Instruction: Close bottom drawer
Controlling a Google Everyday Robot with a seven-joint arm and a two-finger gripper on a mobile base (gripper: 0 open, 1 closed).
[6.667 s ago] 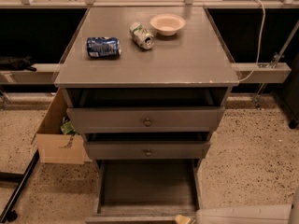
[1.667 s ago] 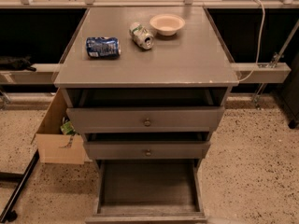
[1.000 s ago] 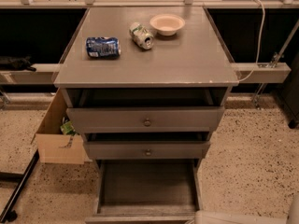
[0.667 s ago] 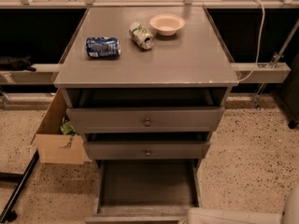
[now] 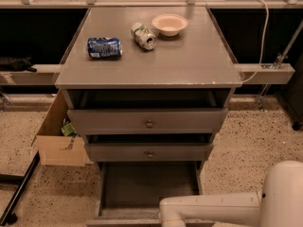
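Bottom drawer stood pulled far out at the foot of the cabinet, its front at the lower edge of view. Middle drawer and top drawer sat slightly out above it. White arm reached in from lower right, its end over the bottom drawer's front; gripper lay past the lower edge, unseen, grip not to be told. On top: blue can and green-and-white can on their sides, bowl upright. Cardboard box beside the cabinet, left

Lab-like room: speckled floor, metal rails, cable; hand hidden below.
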